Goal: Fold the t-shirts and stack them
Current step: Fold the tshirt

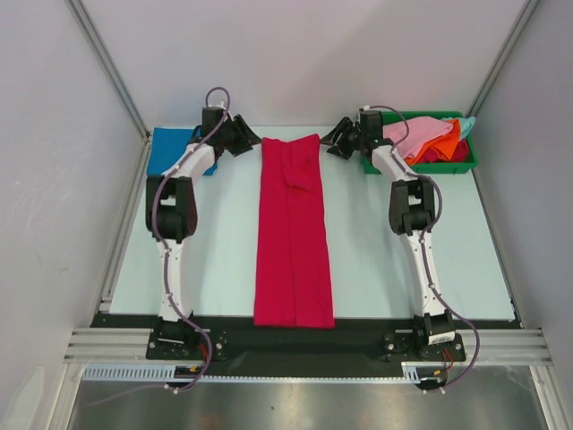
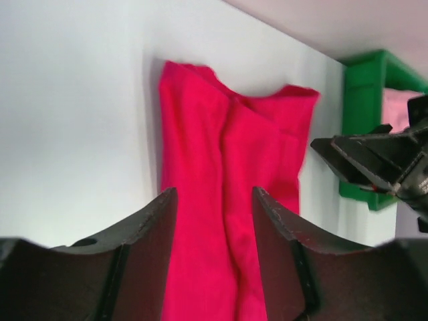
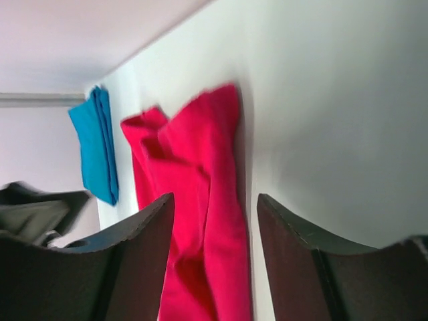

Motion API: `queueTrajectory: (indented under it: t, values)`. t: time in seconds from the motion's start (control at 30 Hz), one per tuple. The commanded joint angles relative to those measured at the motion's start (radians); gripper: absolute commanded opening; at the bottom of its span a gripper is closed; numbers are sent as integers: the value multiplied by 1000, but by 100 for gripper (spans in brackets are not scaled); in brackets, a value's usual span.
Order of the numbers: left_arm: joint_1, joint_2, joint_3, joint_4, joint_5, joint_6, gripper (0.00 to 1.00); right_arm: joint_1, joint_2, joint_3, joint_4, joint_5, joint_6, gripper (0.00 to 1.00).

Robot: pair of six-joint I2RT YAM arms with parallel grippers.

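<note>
A crimson t-shirt (image 1: 293,233) lies folded lengthwise into a long strip down the middle of the table, its far end slightly rumpled. My left gripper (image 1: 252,141) hovers at the strip's far left corner, open and holding nothing. At the far right corner my right gripper (image 1: 334,143) is open too, also holding nothing. In the left wrist view the crimson t-shirt (image 2: 221,167) shows through the gap of the left gripper (image 2: 214,204). The right wrist view shows the same cloth (image 3: 200,180) beyond the right gripper (image 3: 215,204). A folded blue t-shirt (image 1: 168,150) rests at the far left.
A green bin (image 1: 421,167) at the far right holds pink (image 1: 405,134), orange (image 1: 443,143) and light blue (image 1: 467,124) t-shirts. The right gripper (image 2: 364,160) appears in front of the bin (image 2: 364,87) in the left wrist view. Grey walls enclose the table.
</note>
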Motion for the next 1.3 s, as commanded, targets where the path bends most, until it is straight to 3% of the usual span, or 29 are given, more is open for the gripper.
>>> queueTrajectory:
  t: [0.0,0.1,0.3,0.33,0.37,0.4,0.57,0.77,0.97,1.27]
  values:
    - [-12,-275,-122,-134,-29,175,53,-22,-237,-104,-160,12,-102,59]
    - [-41,-404,-240,-102,13,193,52,-17,-342,-225,-175,21,-136,60]
    - [-161,-464,-450,52,103,138,54,8,-367,-305,-40,-113,-107,54]
    - [-184,-454,-477,198,141,107,53,14,-358,-307,-16,-127,-81,51]
    - [-192,-440,-497,256,156,72,51,18,-347,-304,28,-161,-68,41]
    - [-198,-420,-508,310,168,6,49,28,-324,-295,40,-169,-56,38]
    - [-226,-221,-413,437,205,-99,41,44,-238,-227,92,-199,-3,19]
    - [-221,-116,-304,410,198,-88,38,51,-187,-224,179,-210,40,16]
    - [-221,-113,-345,415,184,-79,36,69,-153,-192,170,-218,50,15]
    - [-210,-87,-370,229,172,-74,34,113,-146,-181,170,-164,44,14]
